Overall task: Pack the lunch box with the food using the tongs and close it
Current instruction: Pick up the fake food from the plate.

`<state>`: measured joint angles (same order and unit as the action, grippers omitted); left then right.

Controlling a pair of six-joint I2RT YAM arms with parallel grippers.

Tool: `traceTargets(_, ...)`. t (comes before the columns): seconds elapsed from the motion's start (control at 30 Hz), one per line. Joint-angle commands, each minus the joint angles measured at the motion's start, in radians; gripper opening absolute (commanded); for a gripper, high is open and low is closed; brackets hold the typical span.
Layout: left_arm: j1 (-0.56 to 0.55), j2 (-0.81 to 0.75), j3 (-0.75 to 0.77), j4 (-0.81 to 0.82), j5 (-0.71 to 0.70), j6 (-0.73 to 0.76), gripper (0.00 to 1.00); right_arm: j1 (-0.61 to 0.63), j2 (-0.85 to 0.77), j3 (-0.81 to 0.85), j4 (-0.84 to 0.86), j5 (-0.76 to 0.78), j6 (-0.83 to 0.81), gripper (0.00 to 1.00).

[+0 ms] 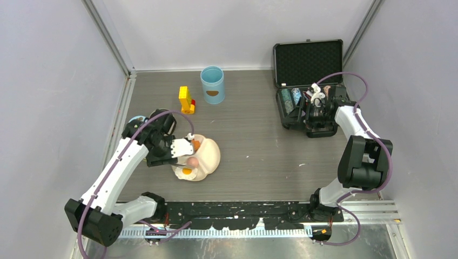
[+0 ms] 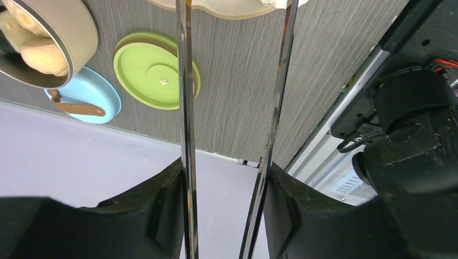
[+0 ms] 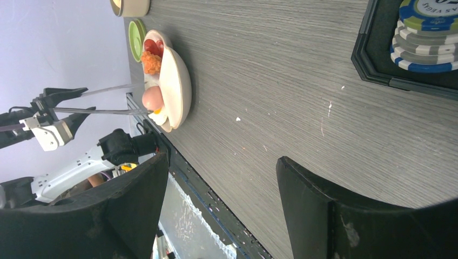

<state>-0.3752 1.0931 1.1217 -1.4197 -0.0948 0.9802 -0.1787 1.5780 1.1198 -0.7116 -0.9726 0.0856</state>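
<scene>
Left end effector (image 2: 227, 178) is clenched on the tongs (image 2: 186, 108), black pads squeezing two thin, mirror-bright steel arms with a gap between them. Follow them out and the tips reach the cream plate (image 3: 175, 86), one either side of the smooth pink egg (image 3: 153, 98); touching or not, I can't tell. A crumbly orange nugget (image 3: 151, 63) sits next to it.

This looks like the egg pick-up. Next it needs a firmer squeeze, since that round, slick shell could squirt free. Then comes a carry to the beige pot, open-topped and beside the lids on the grey wood-grain worktop (image 1: 259, 140).

The green lid (image 2: 154, 70) and blue lid (image 2: 86, 94) lie flat, both off.

Right end effector (image 3: 221, 159) is released and empty, near the black case (image 1: 308, 62).
</scene>
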Motion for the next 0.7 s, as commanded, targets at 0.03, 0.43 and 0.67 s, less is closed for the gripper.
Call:
traceTargets(0.03, -0.018, -0.004, -0.012, 0.069, -0.03, 0.009, 0.49, -0.005, -0.014, 0.01, 0.015, -0.018, 0.002, 0.78)
traceTargets(0.43, -0.064, 0.028, -0.034, 0.106, -0.061, -0.022, 0.46, -0.005, -0.016, 0.011, 0.015, -0.018, 0.003, 0.78)
traceTargets(0.67, -0.067, 0.011, -0.009, 0.087, -0.065, -0.019, 0.37, -0.005, -0.016, 0.011, 0.016, -0.02, 0.004, 0.78)
